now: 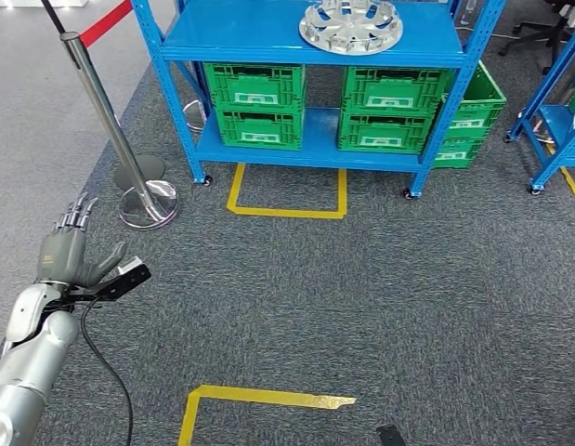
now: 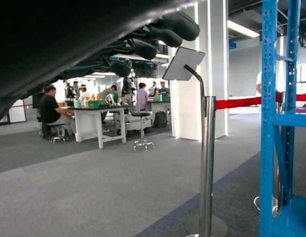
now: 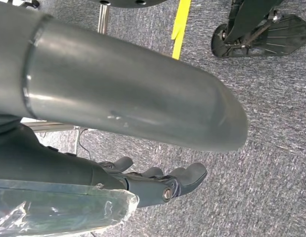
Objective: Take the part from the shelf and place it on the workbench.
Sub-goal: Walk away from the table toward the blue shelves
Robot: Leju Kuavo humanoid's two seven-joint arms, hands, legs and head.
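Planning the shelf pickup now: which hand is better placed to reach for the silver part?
Left, tentatively. The left hand is raised ahead with fingers spread and empty, though well short of the silver part on the blue shelf. The right hand hangs toward the carpet.

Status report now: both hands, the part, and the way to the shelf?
Left hand open, empty. Right hand empty, fingers straight. Round silver wheel cover on blue shelf. Chrome barrier post stands left.

Bright, even overhead light; close wrist-view foregrounds blurred.
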